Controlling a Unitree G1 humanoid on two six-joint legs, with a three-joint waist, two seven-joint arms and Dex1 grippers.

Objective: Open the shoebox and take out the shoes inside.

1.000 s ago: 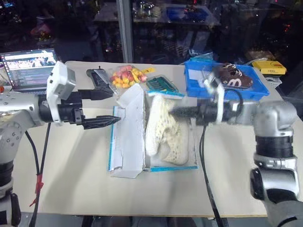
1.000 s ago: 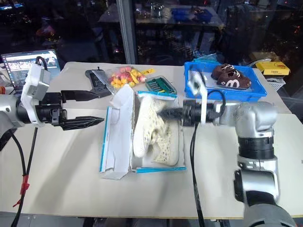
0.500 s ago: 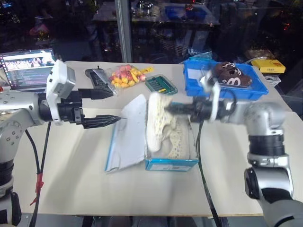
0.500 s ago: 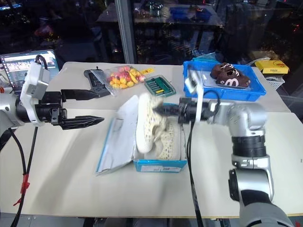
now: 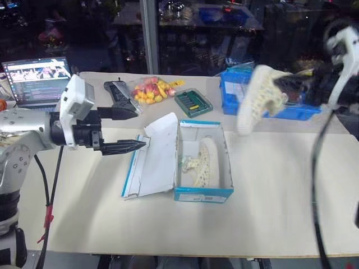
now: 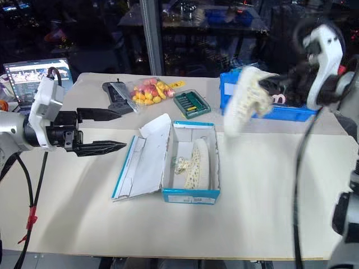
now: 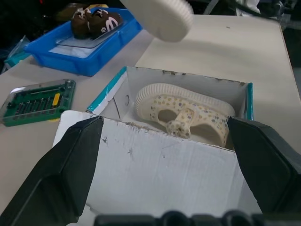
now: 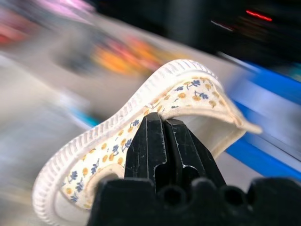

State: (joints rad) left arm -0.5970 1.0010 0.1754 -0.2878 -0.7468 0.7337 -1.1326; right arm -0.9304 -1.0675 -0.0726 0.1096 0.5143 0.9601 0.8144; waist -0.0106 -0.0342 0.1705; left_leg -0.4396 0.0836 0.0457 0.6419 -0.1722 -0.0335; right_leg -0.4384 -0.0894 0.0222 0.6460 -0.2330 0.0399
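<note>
While our right gripper (image 8: 164, 136) pinches one shoe (image 5: 257, 96) up in the air at two o'clock, the box (image 5: 203, 193) lies open with the other shoe (image 5: 206, 164) inside, and our left gripper (image 5: 128, 129) waits wide at nine o'clock.

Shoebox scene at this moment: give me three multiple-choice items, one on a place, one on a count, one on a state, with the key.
1. Where is the shoe that the right claw grips?
A. In the air, to the right of the shoebox
B. Flat on the lid
C. On the laptop

2. How many shoes lie inside the shoebox?
A. None
B. One
C. Two

3. How is the left claw?
A. Shut on the lid
B. Open, holding nothing
C. Shut on a shoe

Key: 1 A, the shoe hangs near the blue tray; 2 B, a single cream shoe lies in the box; 3 B, its fingers stand apart beside the lid.
</note>
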